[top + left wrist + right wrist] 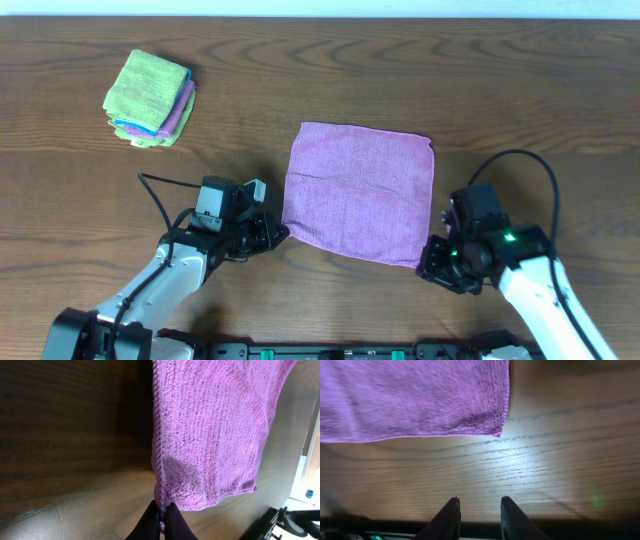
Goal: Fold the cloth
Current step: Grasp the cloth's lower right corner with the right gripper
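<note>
Cloth (360, 192) is spread flat mid-table, toward the near edge. Its near-left corner is pinched by the left gripper (161, 519); the right gripper (479, 515), parted and empty, must be brought onto the near-right corner.

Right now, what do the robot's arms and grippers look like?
The left arm and right arm have white tubes with black joints. The left gripper and right gripper each end in two dark tapered fingers. A thin black cable loops from each wrist; a green light glows on the right one.
</note>
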